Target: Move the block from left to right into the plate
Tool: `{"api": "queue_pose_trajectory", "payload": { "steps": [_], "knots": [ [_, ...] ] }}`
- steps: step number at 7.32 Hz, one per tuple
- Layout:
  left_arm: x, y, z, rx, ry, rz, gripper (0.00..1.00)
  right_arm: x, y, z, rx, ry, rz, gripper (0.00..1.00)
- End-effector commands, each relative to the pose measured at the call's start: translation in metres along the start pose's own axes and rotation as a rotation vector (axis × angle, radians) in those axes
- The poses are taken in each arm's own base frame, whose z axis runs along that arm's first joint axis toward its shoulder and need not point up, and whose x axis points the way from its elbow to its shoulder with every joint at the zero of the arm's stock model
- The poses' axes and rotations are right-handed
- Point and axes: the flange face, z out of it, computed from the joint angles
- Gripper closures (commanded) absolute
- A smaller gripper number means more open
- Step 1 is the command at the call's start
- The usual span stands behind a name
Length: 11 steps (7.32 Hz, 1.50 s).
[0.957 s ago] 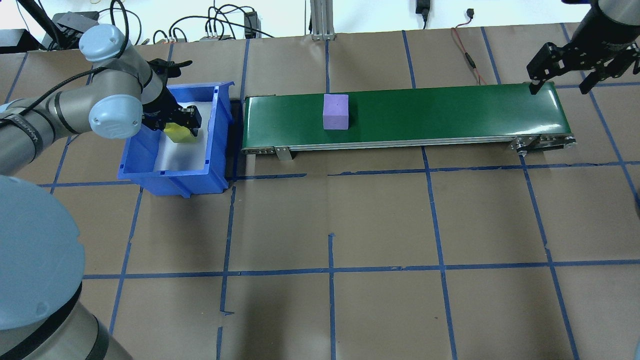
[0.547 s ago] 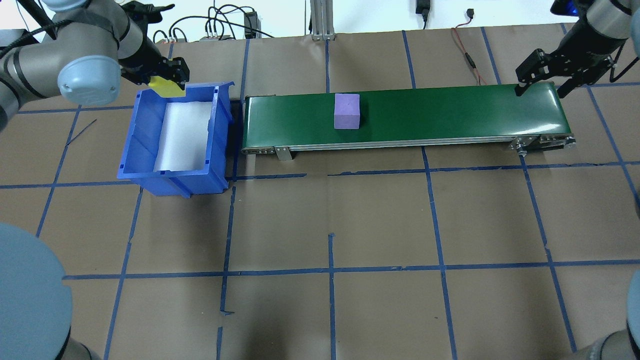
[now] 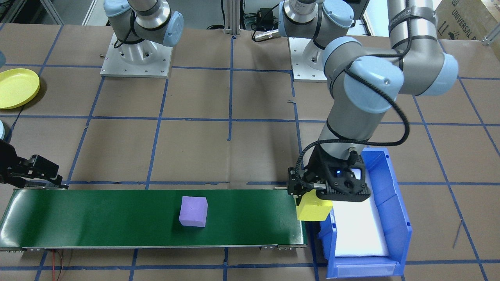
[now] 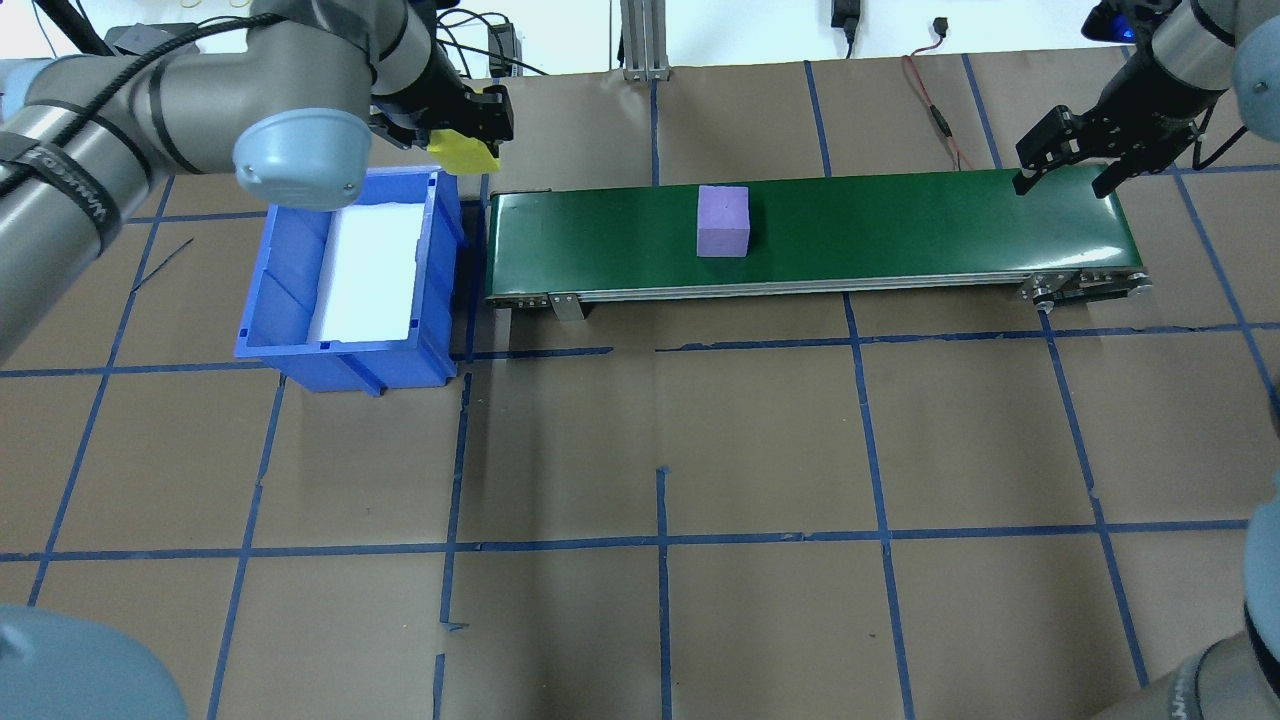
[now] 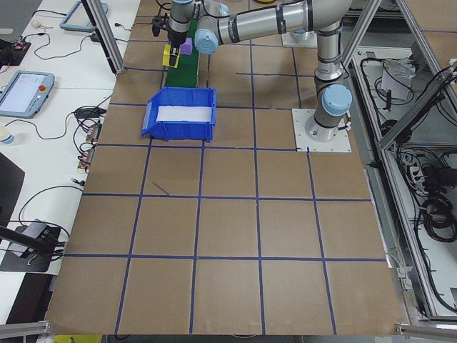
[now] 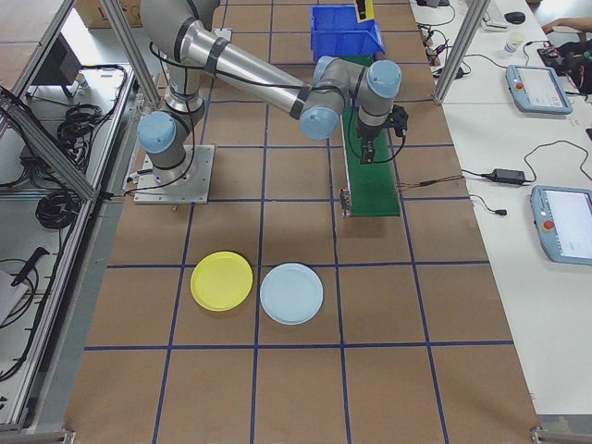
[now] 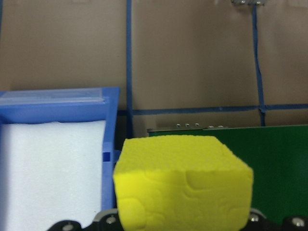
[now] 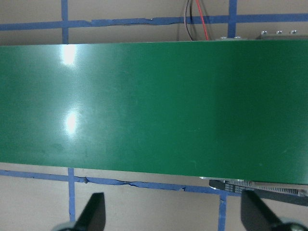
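Carried by the left gripper point(image 4: 462, 128), the yellow foam block point(image 4: 468, 154) has left the air over the blue bin's point(image 4: 285, 300) far wall and now hangs pinched between the fingers, above the gap between bin and green conveyor belt point(image 4: 900, 230). Meanwhile the purple block point(image 4: 723, 221) has ridden further along the belt toward the right gripper point(image 4: 1067, 162), which has drifted inward and hovers spread wide over the belt's far end. White foam padding point(image 4: 370, 270) lines the bin below and behind the left gripper. A yellow plate point(image 6: 221, 280) and a pale blue plate point(image 6: 291, 293) lie well apart from both grippers. In the left wrist view the fingers are mostly cut off.
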Motion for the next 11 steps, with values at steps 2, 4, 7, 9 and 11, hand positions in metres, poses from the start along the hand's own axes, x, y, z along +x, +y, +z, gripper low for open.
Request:
{"api": "queue_pose_trajectory", "payload": {
  "steps": [2, 4, 7, 9, 11],
  "knots": [
    [0.040, 0.015, 0.098, -0.076, 0.073, 0.046, 0.46, -0.004, -0.008, 0.002, 0.030, -0.076, 0.042, 0.00],
    [0.040, 0.028, 0.110, -0.102, 0.062, 0.045, 0.00, -0.002, -0.019, 0.003, 0.053, -0.086, 0.100, 0.00],
    [0.018, 0.021, -0.005, -0.074, -0.002, 0.034, 0.00, 0.002, -0.028, 0.023, 0.054, -0.121, 0.198, 0.00],
    [-0.035, 0.051, -0.106, -0.158, -0.047, -0.042, 0.00, -0.002, -0.028, 0.028, 0.061, -0.167, 0.192, 0.00],
    [-0.079, 0.093, -0.171, -0.279, -0.063, -0.153, 0.00, -0.002, -0.027, 0.031, 0.052, -0.170, 0.198, 0.00]
  ]
}}
